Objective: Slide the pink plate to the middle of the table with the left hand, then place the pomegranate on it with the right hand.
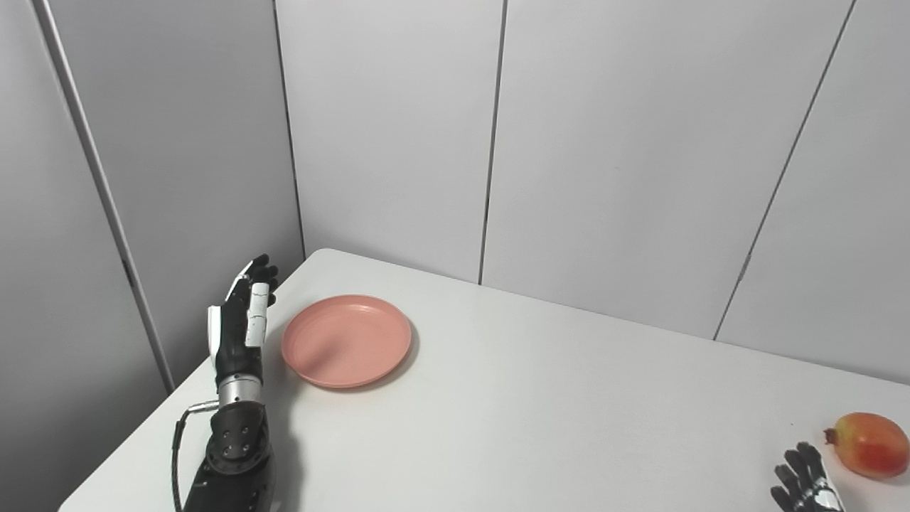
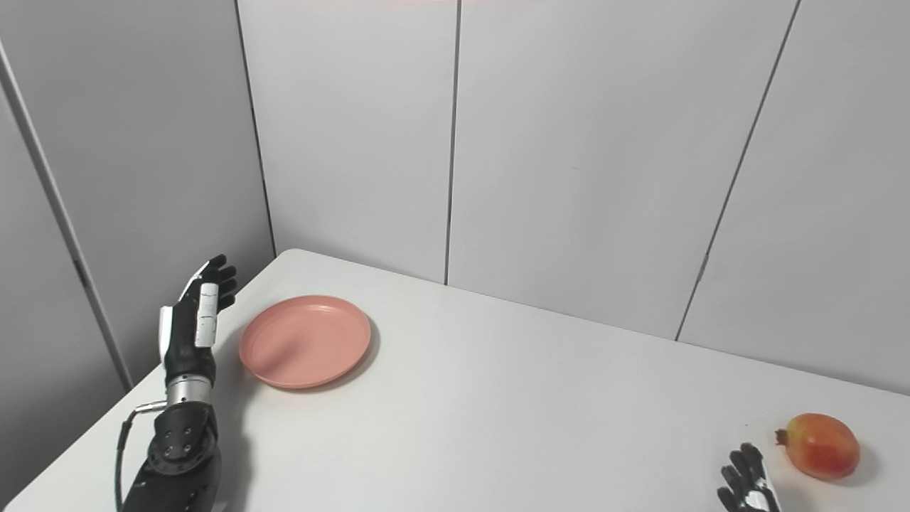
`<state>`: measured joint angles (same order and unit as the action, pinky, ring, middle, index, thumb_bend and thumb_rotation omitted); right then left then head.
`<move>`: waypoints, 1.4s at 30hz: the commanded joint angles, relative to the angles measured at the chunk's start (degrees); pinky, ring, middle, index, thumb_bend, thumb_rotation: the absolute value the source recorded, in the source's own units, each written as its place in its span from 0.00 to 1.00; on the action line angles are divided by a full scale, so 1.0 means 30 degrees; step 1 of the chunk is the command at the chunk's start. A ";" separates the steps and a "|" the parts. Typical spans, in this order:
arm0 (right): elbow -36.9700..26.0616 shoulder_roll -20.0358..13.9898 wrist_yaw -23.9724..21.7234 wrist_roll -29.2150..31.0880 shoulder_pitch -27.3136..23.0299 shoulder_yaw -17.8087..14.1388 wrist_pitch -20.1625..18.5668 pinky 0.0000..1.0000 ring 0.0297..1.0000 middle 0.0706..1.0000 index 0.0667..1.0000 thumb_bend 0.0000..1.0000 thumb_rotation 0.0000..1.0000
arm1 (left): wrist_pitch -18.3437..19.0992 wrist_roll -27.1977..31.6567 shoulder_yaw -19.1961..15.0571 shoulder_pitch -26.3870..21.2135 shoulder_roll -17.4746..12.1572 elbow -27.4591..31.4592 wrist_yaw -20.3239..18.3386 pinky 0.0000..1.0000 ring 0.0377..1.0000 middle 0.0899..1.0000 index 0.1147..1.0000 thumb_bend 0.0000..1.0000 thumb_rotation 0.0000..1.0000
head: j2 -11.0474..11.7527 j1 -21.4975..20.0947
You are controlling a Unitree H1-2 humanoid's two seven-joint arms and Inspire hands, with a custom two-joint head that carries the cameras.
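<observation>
A pink plate [image 1: 346, 340] lies flat near the table's left back corner. My left hand [image 1: 240, 323] stands upright just left of the plate, fingers straight and apart, holding nothing, with a small gap to the rim. A red-yellow pomegranate [image 1: 870, 444] rests at the table's right, near its back edge. My right hand [image 1: 805, 486] shows only its fingers and part of the hand at the bottom edge, left of the fruit, spread and apart from it.
The white table [image 1: 540, 412] runs from the left edge near my left arm to the right. Grey wall panels [image 1: 398, 142] stand close behind the table and along its left side.
</observation>
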<state>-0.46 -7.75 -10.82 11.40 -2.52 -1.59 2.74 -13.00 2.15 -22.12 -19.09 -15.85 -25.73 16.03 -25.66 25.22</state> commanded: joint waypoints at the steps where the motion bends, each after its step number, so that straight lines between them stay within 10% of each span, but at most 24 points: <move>1: -0.0424 -0.0203 -0.0066 0.0149 -0.0259 -0.0176 -0.0066 1.00 1.00 1.00 1.00 0.46 0.96 | -0.1691 0.0199 -0.0139 -0.1111 -0.0570 -0.0354 0.0156 0.81 0.82 0.81 0.79 0.86 1.00 | -0.0001 -0.0026; 16: -0.0434 -0.0279 -0.0139 0.0100 -0.0255 -0.0218 0.0335 1.00 1.00 1.00 1.00 0.47 0.96 | -0.3033 0.1408 0.0165 -0.1648 -0.0874 -0.3499 -0.0826 0.92 0.92 0.91 0.92 0.85 1.00 | -0.0271 0.0286; 32: -0.1109 -0.0201 -0.0062 0.0275 -0.0160 -0.0248 -0.0037 1.00 1.00 1.00 1.00 0.48 0.96 | -0.1087 0.1082 0.1538 -0.1299 -0.0794 -0.2332 -0.1276 0.99 0.95 0.94 0.93 0.77 1.00 | -0.0602 0.0286; 42: -0.1344 -0.0066 0.0156 0.0236 -0.0163 -0.0304 -0.0108 1.00 1.00 1.00 1.00 0.48 0.95 | 0.1345 0.2128 0.1883 -0.1017 -0.0982 -0.1278 -0.3130 0.96 0.94 0.94 0.92 0.90 1.00 | -0.0640 0.0264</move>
<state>-2.44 -7.71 -10.53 11.71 -1.76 -1.97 2.70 -9.85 7.99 -16.82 -21.23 -17.27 -31.60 8.39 -27.51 26.02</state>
